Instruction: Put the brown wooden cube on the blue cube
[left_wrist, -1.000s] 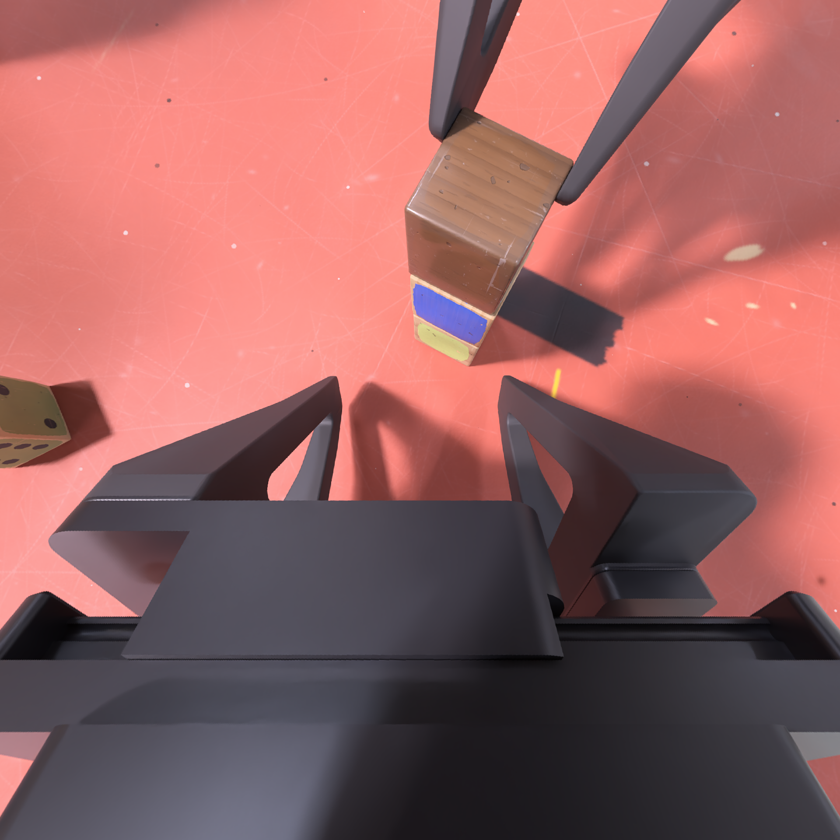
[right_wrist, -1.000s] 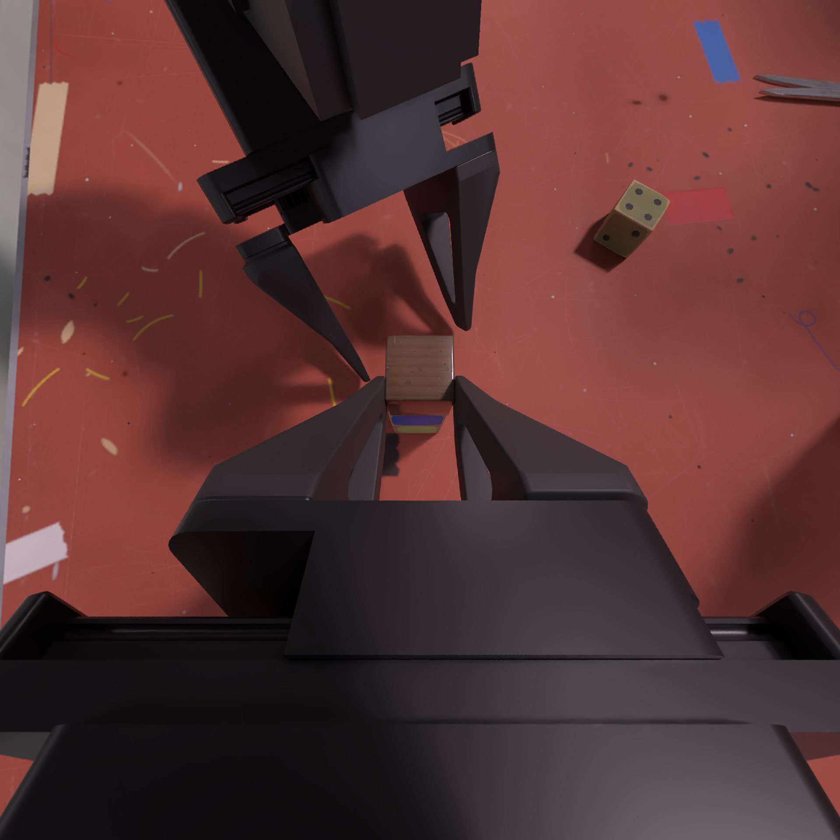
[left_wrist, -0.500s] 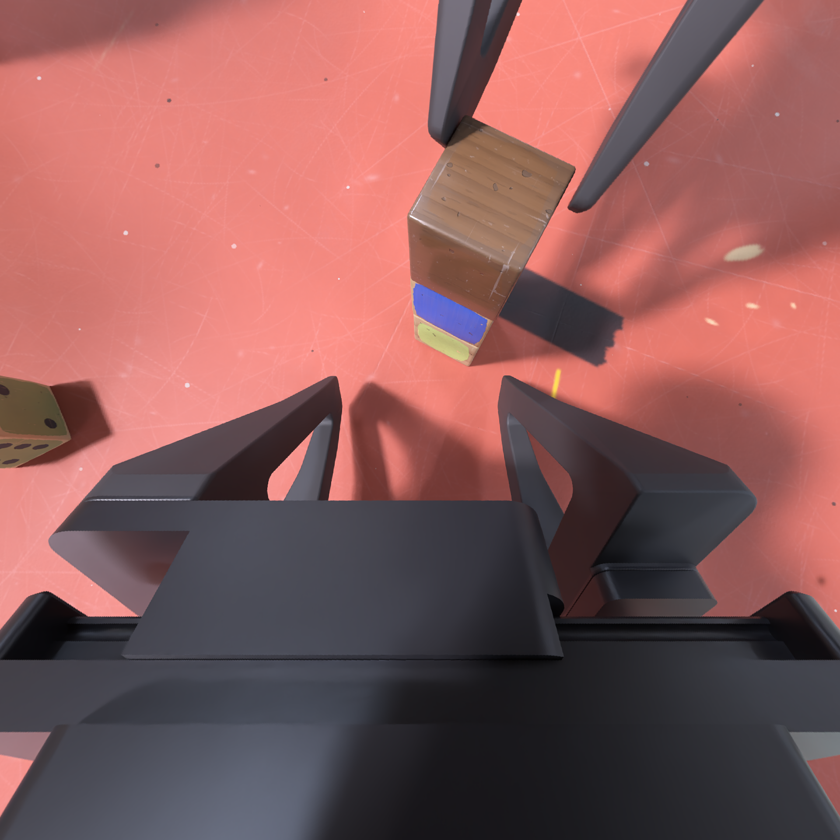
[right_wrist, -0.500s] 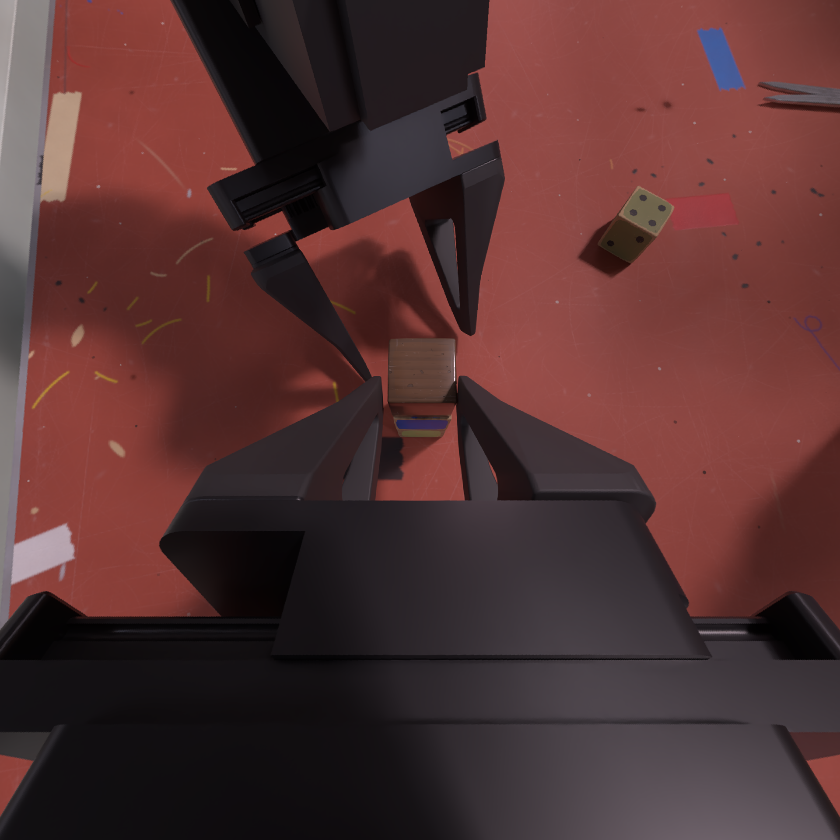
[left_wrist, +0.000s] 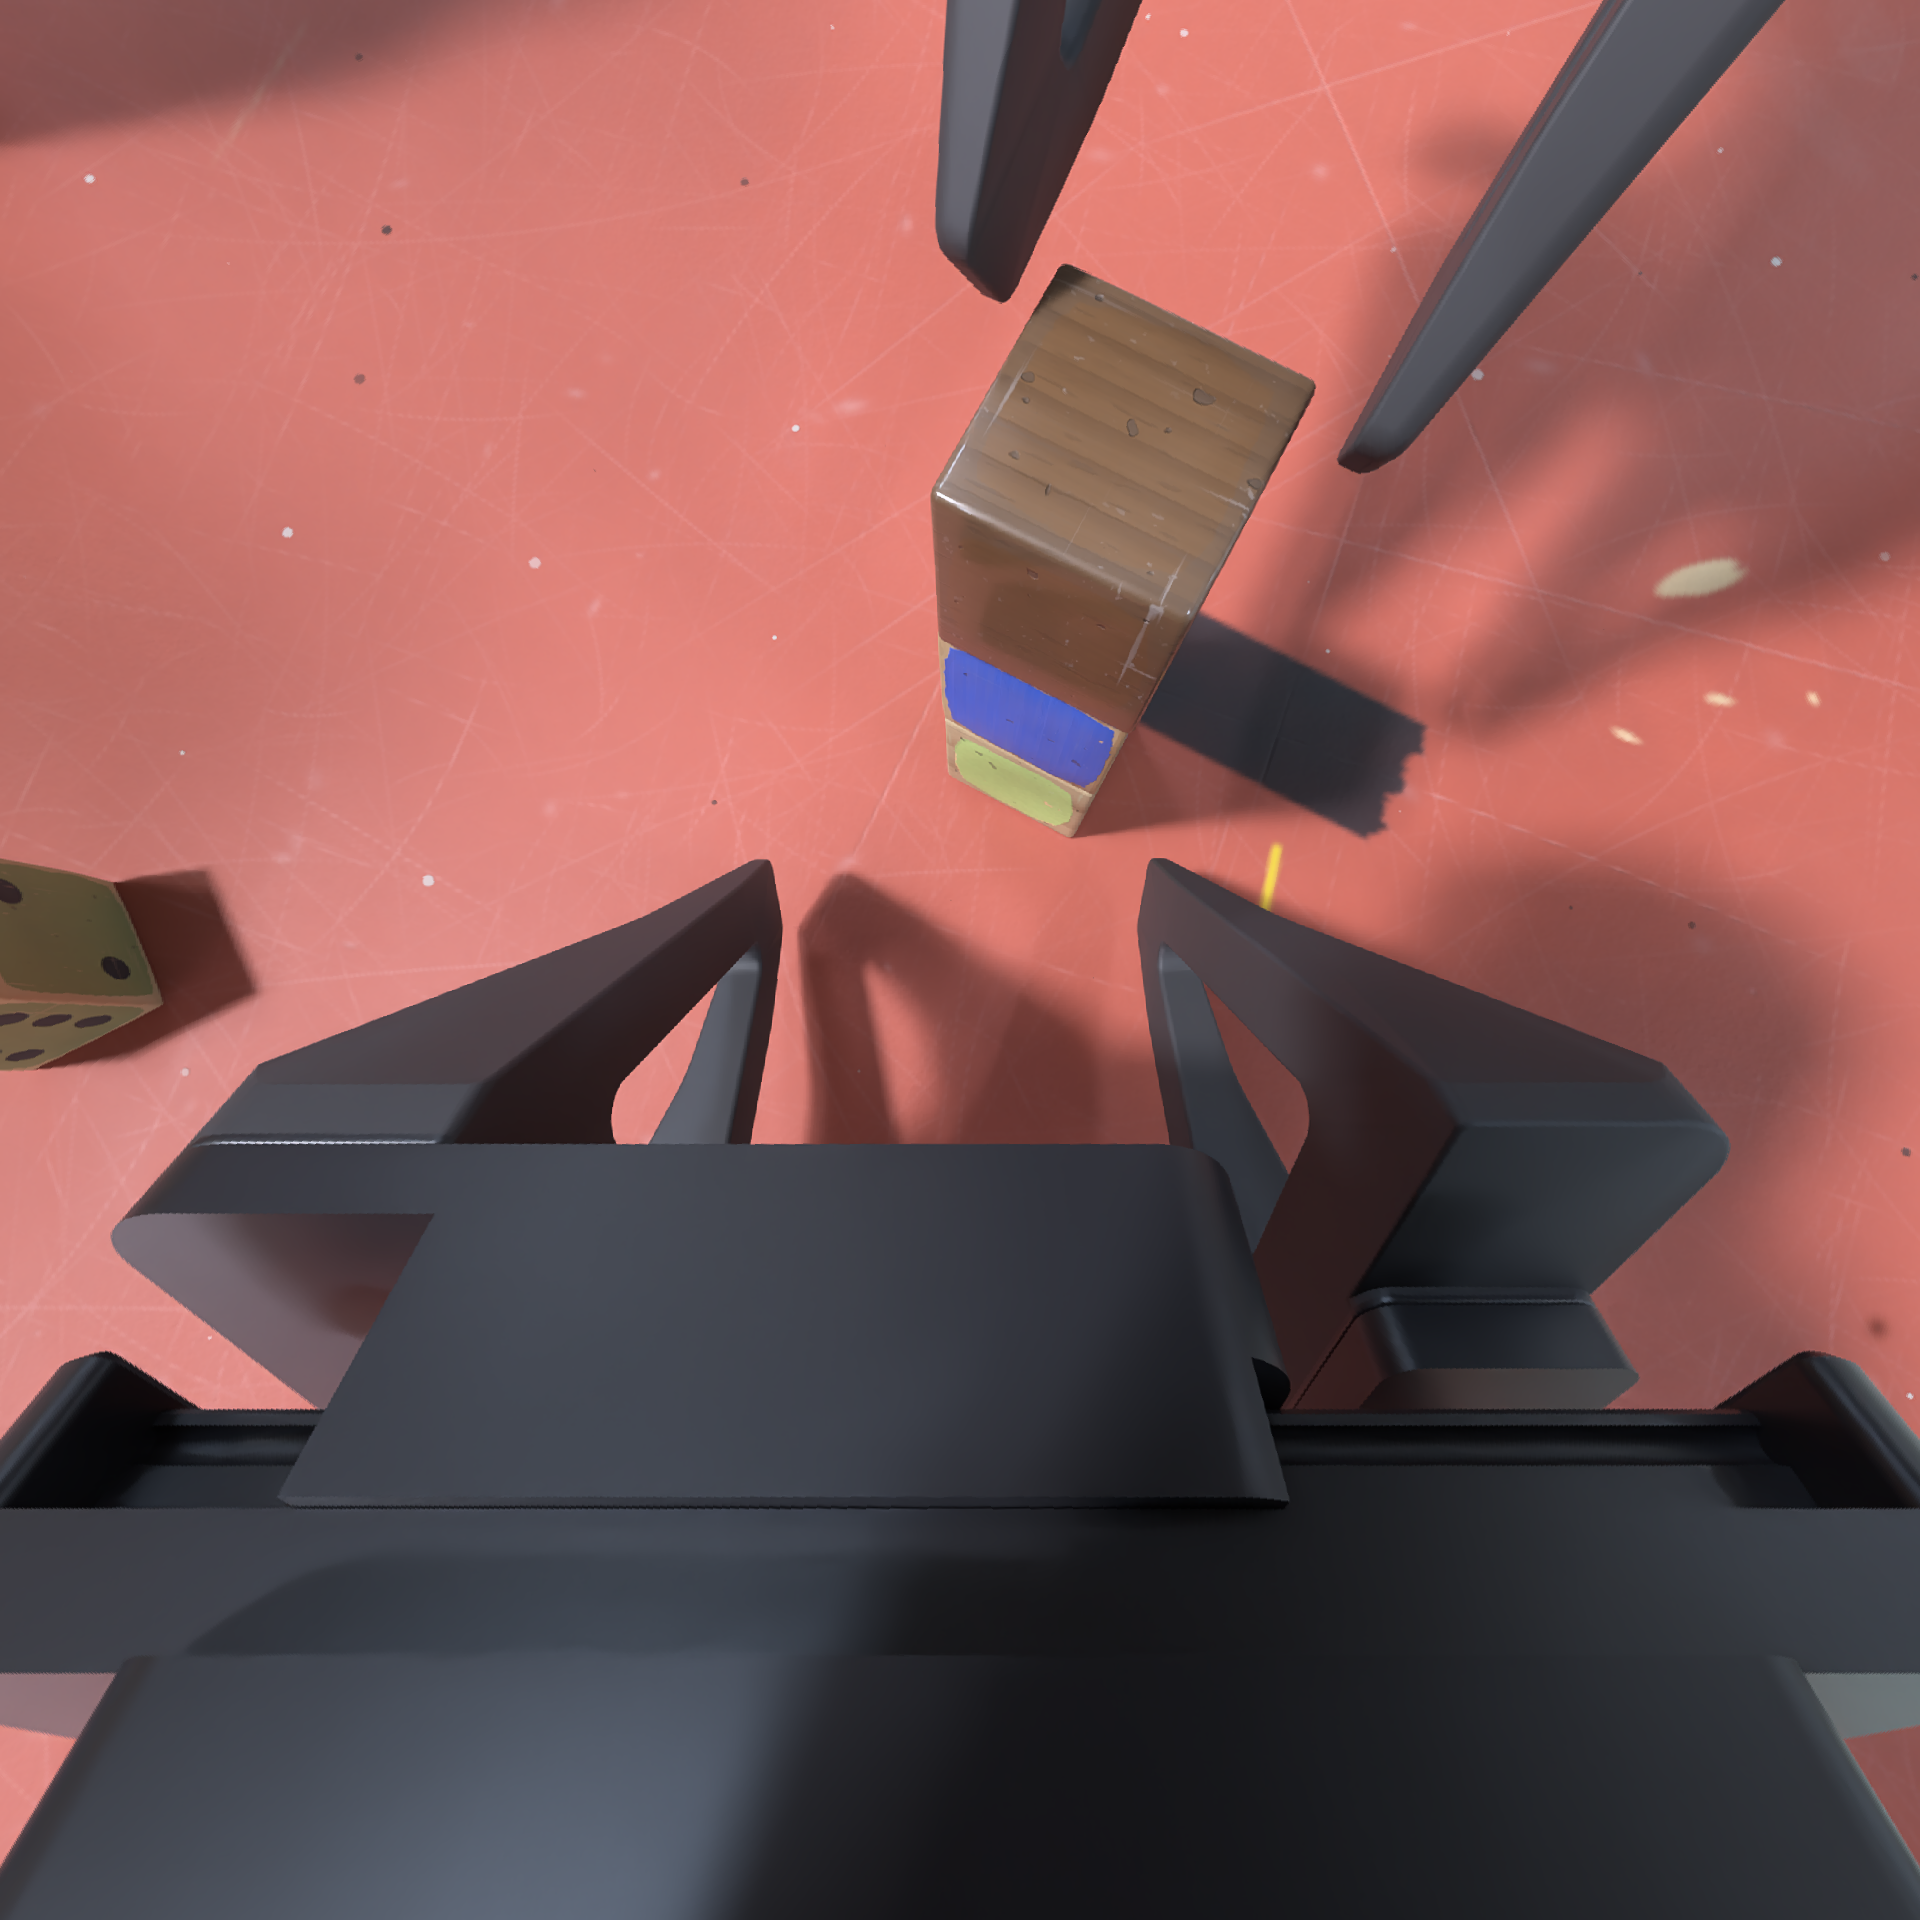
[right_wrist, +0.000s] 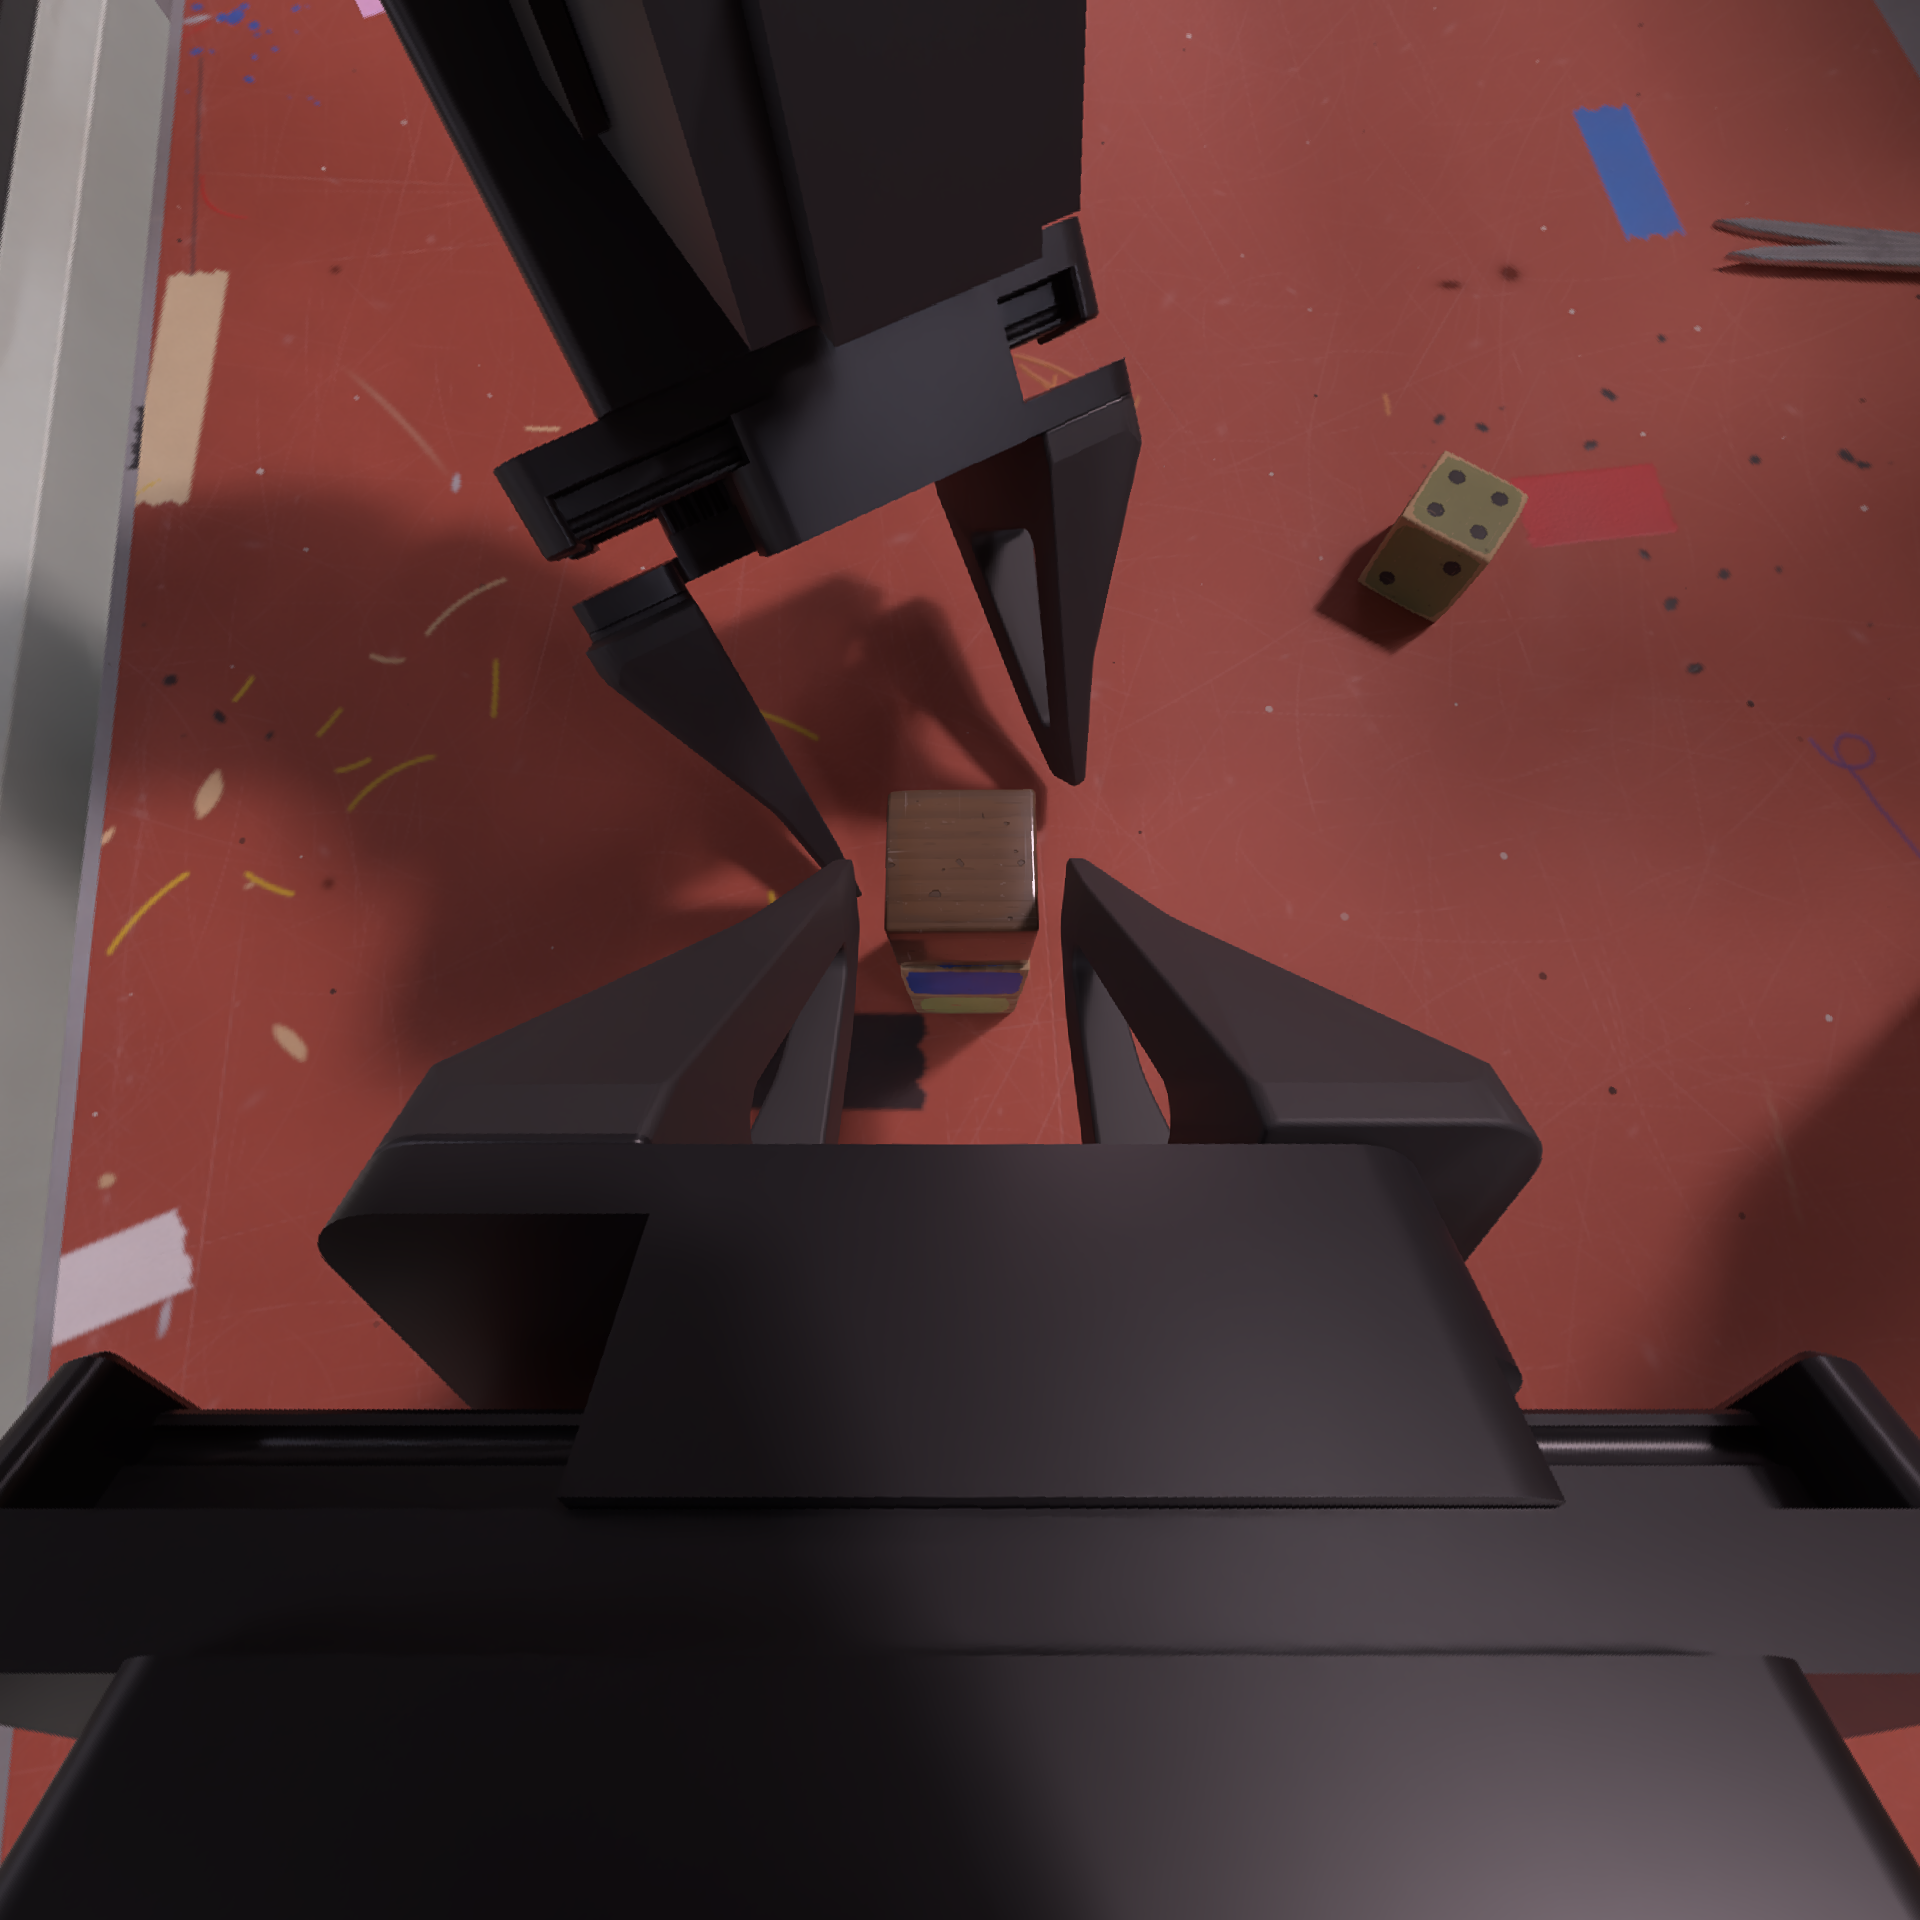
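The brown wooden cube (left_wrist: 1117, 488) sits squarely on the blue cube (left_wrist: 1023, 722), whose lower part shows a yellow-green patch, and the stack stands upright on the red tabletop (left_wrist: 468, 520). By the look of it, the placing is done and only a clean retreat is left.

The right gripper (right_wrist: 961, 883) hangs over the stack with its jaws apart, one finger at 9 o'clock of the wooden cube and the other at 3 o'clock; in its own view there is a gap on each side and neither touches. In the left wrist view those same fingers flank the cube's top at 11 and 2 o'clock, clear of it. The left gripper (left_wrist: 956, 883) holds nothing, its jaws spread, hanging just off the stack at 6 o'clock in its own view.

The wooden cube looks rigid and light, with a glossy, scuffed finish that could slide under a weak pinch. Its flat, parallel side faces are the place to take hold, mid-height, fingers square to the faces. The stack is narrow and tall, so I judge a sideways brush from either finger could topple it; a straight upward lift looks safest.

A die (right_wrist: 1444, 535) lies well apart at 2 o'clock in the right wrist view.
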